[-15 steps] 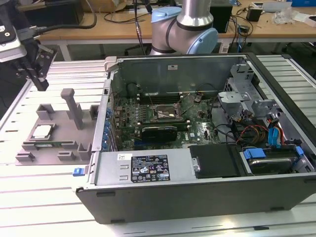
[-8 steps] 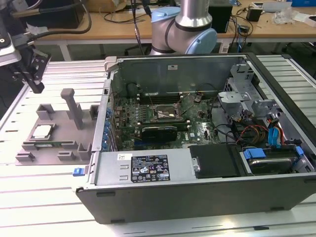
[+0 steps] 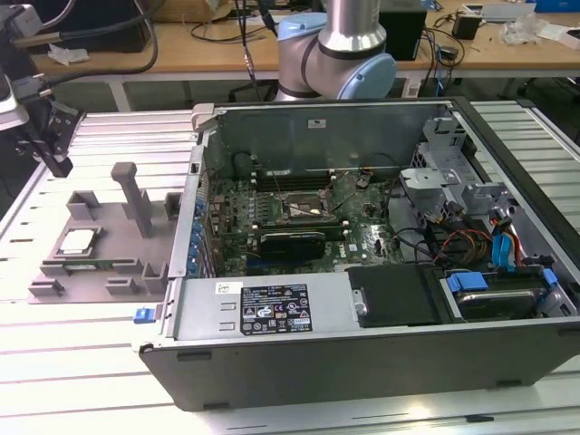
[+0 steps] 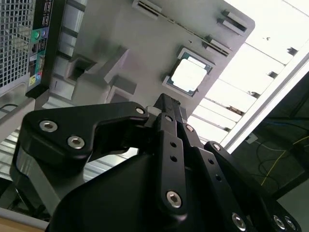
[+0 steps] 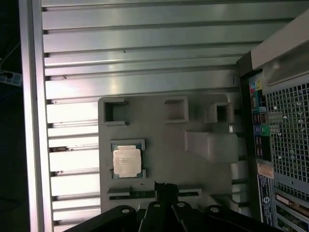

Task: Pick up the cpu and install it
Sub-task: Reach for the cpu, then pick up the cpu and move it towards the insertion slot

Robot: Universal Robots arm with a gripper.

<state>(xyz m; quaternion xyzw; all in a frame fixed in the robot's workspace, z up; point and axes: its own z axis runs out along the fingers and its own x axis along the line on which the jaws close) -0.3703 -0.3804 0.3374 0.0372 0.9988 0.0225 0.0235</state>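
Silver cpu (image 5: pixel 127 161) lies in its recess of the grey tray (image 5: pixel 164 145), beside the open computer case (image 3: pixel 362 362). The hand (image 5: pixel 165 186) hovers over the tray, closed and empty. Neither picking nor installing is done yet.

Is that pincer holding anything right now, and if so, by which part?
Nothing is held. The pincer is empty over the grey tray, and the cpu lies in the tray's recess, apart from the pincer.
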